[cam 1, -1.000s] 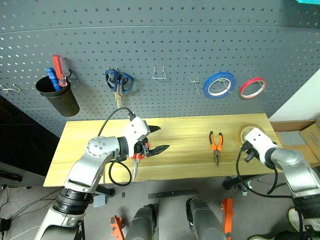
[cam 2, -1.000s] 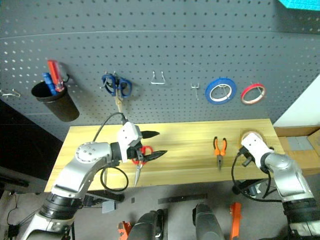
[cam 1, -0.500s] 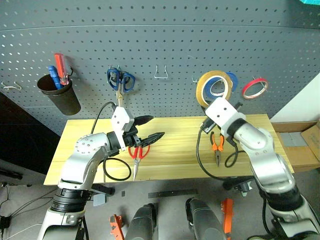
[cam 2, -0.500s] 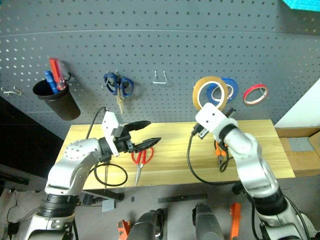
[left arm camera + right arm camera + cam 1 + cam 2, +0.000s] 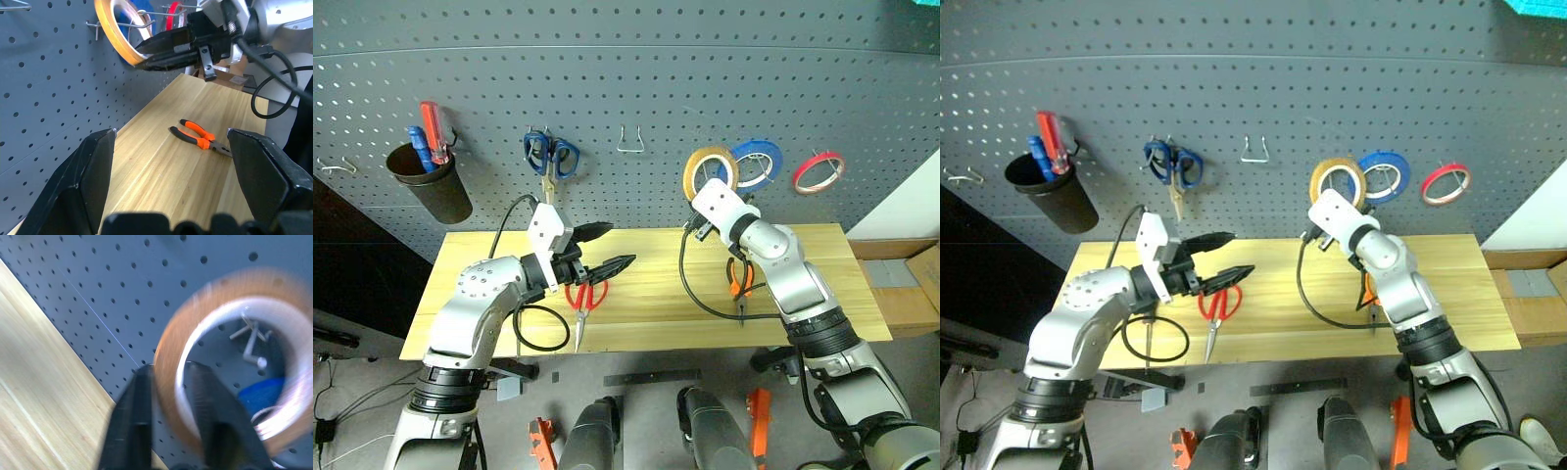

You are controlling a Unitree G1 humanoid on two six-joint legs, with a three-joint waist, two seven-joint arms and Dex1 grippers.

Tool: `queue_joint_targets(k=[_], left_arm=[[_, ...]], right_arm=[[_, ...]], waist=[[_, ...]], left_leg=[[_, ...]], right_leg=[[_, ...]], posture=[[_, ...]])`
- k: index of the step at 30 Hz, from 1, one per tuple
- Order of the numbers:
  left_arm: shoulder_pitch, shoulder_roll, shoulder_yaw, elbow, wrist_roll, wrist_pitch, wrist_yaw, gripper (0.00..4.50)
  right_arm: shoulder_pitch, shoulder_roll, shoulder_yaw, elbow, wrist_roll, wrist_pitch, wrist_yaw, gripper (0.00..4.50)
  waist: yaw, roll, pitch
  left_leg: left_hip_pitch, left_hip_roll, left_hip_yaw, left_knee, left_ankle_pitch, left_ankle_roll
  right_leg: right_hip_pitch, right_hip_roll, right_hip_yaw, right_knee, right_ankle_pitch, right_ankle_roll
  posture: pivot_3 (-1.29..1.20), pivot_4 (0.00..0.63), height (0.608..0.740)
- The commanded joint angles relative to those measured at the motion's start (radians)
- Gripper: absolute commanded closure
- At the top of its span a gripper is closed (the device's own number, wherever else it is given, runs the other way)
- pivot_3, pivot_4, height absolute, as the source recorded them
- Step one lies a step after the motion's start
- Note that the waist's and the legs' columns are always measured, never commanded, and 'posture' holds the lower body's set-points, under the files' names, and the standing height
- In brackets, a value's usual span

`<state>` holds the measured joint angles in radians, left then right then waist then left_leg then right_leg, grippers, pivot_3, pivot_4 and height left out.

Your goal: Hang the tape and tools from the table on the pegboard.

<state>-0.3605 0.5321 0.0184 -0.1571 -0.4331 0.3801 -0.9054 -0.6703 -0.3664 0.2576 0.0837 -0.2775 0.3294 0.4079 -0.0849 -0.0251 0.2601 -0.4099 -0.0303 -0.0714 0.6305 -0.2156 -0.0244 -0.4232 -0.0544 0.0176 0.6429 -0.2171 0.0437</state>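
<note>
My right gripper [image 5: 700, 206] is shut on the wall of the yellowish-tan tape [image 5: 689, 176] and holds the ring up against the pegboard [image 5: 636, 69]. A small metal hook [image 5: 249, 342] shows through the ring's hole, and the blue roll hangs just beyond it. My left gripper [image 5: 619, 247] hovers open and empty above the table [image 5: 656, 318], just over the red-handled scissors [image 5: 582, 299] lying flat there. The orange-and-black pliers [image 5: 198, 138] lie on the wood under my right forearm.
On the board hang a black cup [image 5: 435, 191] holding red and blue screwdrivers, blue-handled scissors [image 5: 548, 157], a bare wire hook [image 5: 628, 142], a blue tape roll [image 5: 762, 162] and a red one [image 5: 818, 171]. Cardboard boxes [image 5: 920, 269] sit right of the table.
My right arm carried the tape from the table's right end up and leftward to the pegboard beside the blue roll. The left gripper rose slightly above the scissors and stayed open.
</note>
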Motion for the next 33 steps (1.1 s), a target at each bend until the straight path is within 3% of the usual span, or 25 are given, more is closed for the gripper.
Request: queue_joint_targets(k=[1,4,7,8,13,17,21,33], left_arm=[[-0.013,0.01,-0.002,-0.02,0.015,-0.032,-0.001,0.58],[-0.005,0.047,-0.038,0.021,0.097,-0.092,-0.014,0.58],[-0.001,0.088,-0.067,0.086,0.167,-0.162,-0.038,0.58],[0.001,0.103,-0.078,0.104,0.184,-0.183,-0.055,0.58],[-0.011,0.126,-0.107,0.169,0.219,-0.252,-0.11,0.58],[-0.031,0.12,-0.12,0.204,0.231,-0.284,-0.138,0.58],[-0.041,0.113,-0.126,0.224,0.238,-0.303,-0.146,0.58],[-0.029,0.113,-0.12,0.246,0.243,-0.324,-0.15,0.58]], right_arm=[[0.086,-0.025,0.01,-0.134,-0.024,-0.014,0.01,2.16],[0.229,-0.039,0.011,-0.3,-0.028,0.026,0.028,1.12],[0.374,0.036,-0.072,-0.427,0.033,0.216,-0.002,0.12],[0.395,0.092,-0.115,-0.447,0.046,0.327,-0.034,0.05],[0.349,0.249,-0.194,-0.419,0.024,0.67,-0.157,0.05],[0.267,0.322,-0.262,-0.288,0.063,0.749,-0.218,0.05],[0.17,0.355,-0.363,-0.074,0.105,0.714,-0.3,0.05],[0.029,0.321,-0.449,0.346,0.181,0.536,-0.438,0.05]], waist=[[0.001,0.0,0.0],[0.001,0.0,0.0],[-0.001,0.0,0.0],[-0.003,0.0,0.0],[-0.006,0.0,0.0],[-0.006,0.0,0.0],[-0.006,0.0,0.0],[-0.007,0.0,0.0]], left_leg=[[0.0,0.0,0.0,0.0,0.0,0.0],[-0.001,0.0,0.0,0.0,0.0,0.0],[0.0,0.0,-0.001,0.0,0.0,0.0],[0.0,0.001,-0.001,0.0,0.0,0.0],[0.002,0.003,-0.001,0.002,0.002,-0.002],[0.002,0.003,-0.001,0.003,0.002,-0.002],[0.002,0.003,0.0,0.0,0.002,-0.002],[0.001,0.003,0.004,0.0,0.002,-0.002]], right_leg=[[0.0,0.0,0.0,0.0,0.0,0.0],[0.0,0.0,-0.001,0.0,0.0,0.0],[0.0,0.0,0.0,0.0,-0.001,0.001],[-0.001,0.0,0.0,0.0,-0.001,0.001],[0.0,0.001,0.001,0.002,-0.003,0.002],[0.0,0.002,0.0,0.003,-0.003,0.001],[-0.001,0.001,0.0,0.002,0.0,-0.004],[-0.001,0.002,-0.001,0.002,0.0,-0.004]], posture=[[-0.15,0.221,0.74],[-0.15,0.225,0.74],[-0.16,0.232,0.74],[-0.16,0.234,0.74],[-0.17,0.235,0.74],[-0.17,0.234,0.74],[-0.15,0.228,0.74],[-0.13,0.222,0.74]])
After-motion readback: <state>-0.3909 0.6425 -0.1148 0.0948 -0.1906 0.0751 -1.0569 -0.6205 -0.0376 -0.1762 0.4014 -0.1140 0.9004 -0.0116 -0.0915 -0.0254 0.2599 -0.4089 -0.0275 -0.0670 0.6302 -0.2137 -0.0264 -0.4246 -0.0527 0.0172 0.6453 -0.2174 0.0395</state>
